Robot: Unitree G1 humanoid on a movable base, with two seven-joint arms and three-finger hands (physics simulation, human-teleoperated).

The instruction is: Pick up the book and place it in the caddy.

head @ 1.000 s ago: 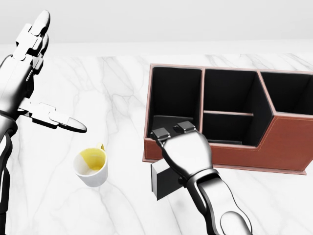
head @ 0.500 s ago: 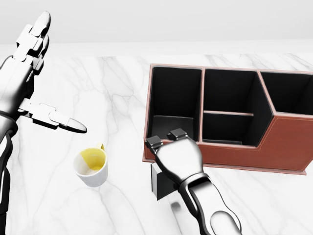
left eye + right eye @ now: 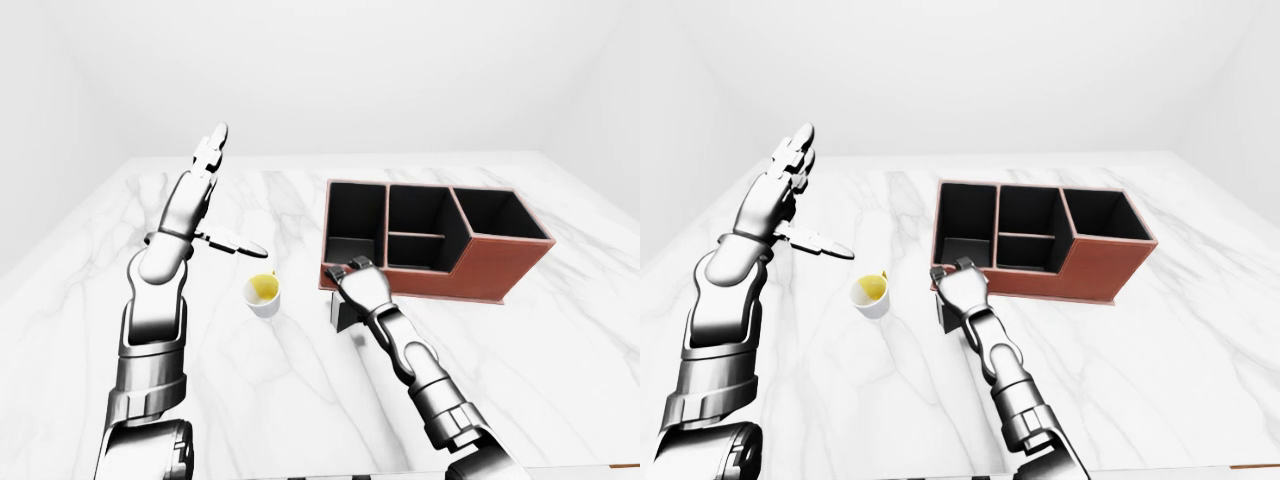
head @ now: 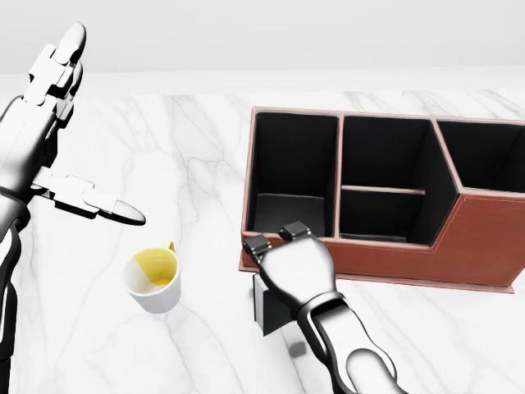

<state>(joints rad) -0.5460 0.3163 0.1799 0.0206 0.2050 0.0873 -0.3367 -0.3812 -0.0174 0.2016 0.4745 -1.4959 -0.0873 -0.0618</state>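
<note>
Since a second ago, right hand [image 4: 294, 264] has drawn back from over the caddy's left compartment toward the bottom of the head view; its knuckles now sit at the caddy's near wall rather than inside it. Left hand, cup and caddy unchanged in place.

Caddy [image 4: 467, 246]: reddish-brown outside, black inside, standing on the white marble counter [image 4: 197, 164]. Compartments seen in the head view: one tall at left, a middle section split by a cross divider into two smaller bays, one at right cut off by the frame edge. All show bare dark floors; nothing lies in them.

Cup [image 4: 153, 278]: white, pale yellow inside, tilted toward the viewer, small handle at its top edge, well to the left of the caddy. Cannot tell whether the yellow is liquid or glaze.

Book [image 4: 266, 309]: dark grey to black, with a thin paler strip along its left edge. It stands tilted just outside the caddy, below the left compartment's wall, mostly hidden under the right hand.

Right hand: over the book, fingers reaching past it to the caddy's near wall; the grip does not yet appear closed on it, though finger contact underneath is hidden.

Left hand [image 4: 49, 98]: raised far left of the caddy, fingers straight and spread, thumb jutting toward the cup, holding nothing.
</note>
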